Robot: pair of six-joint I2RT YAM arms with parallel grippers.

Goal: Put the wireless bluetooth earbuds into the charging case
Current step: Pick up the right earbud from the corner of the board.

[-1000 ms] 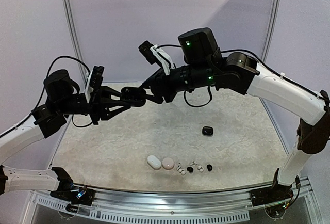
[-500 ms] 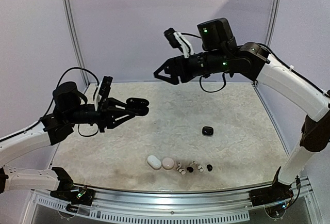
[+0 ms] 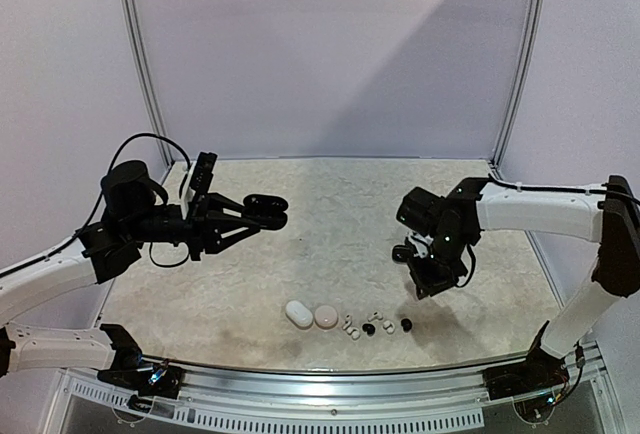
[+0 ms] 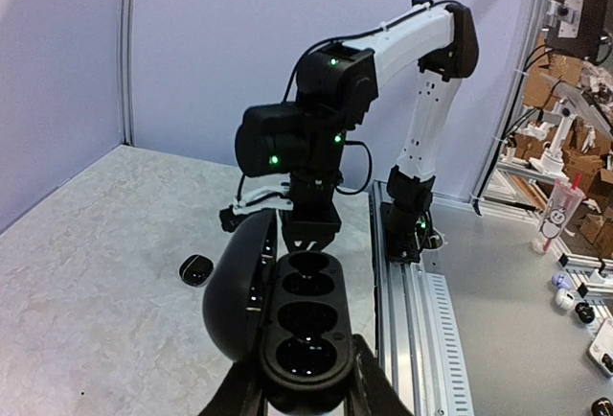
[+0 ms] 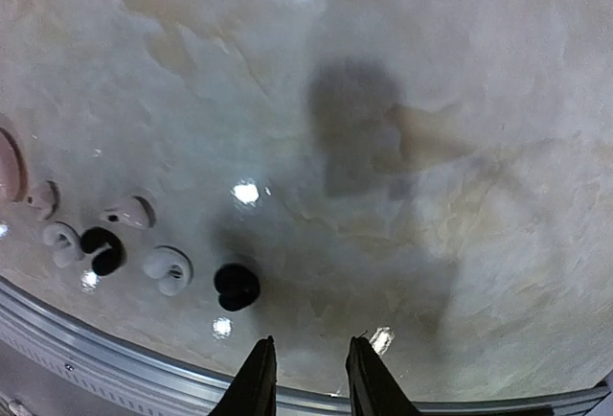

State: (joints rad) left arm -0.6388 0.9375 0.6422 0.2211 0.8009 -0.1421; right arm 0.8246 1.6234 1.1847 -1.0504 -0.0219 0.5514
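White arm links [image 3: 530, 209], black joints [image 3: 125, 189], green LEDs [image 4: 332, 61].

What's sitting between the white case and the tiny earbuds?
The pink case sits between the white case and the earbuds, seen in the top view.

Well left of the right gripper [image 5: 308, 344], the pink case [image 5: 8, 165] was cut off by the picture's edge.

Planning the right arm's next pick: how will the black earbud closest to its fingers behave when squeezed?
The black earbud looks tiny, rounded and glossy, so it may well slip or roll out of the right gripper. Probably very light: a nudge could knock it into the white bud beside it.
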